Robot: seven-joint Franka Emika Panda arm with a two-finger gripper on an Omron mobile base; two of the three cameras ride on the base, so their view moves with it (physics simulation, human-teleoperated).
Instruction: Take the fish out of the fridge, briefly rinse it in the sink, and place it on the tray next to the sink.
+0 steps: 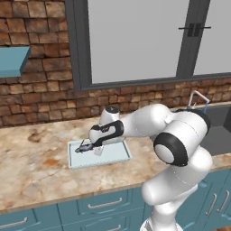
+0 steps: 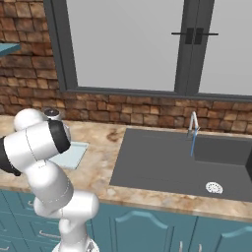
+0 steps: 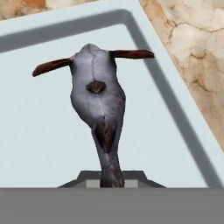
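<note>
The dark grey fish (image 3: 97,103) hangs head-down from my gripper (image 3: 111,177), which is shut on its tail end, just above the pale tray (image 3: 39,144). From the left base view, the gripper (image 1: 91,147) holds the fish (image 1: 82,148) low over the left part of the tray (image 1: 115,155) on the marble counter. Whether the fish touches the tray floor I cannot tell. The tray's corner (image 2: 74,156) peeks out behind the arm in the right base view, left of the dark sink (image 2: 162,165) with its slim faucet (image 2: 193,125). The fridge is out of view.
A brick wall and a large window run behind the counter (image 1: 31,167). A blue shelf (image 1: 11,61) juts out at the upper left. Blue cabinet drawers (image 1: 97,205) sit under the counter. The sink's deeper basin with a drain (image 2: 213,187) lies to the right.
</note>
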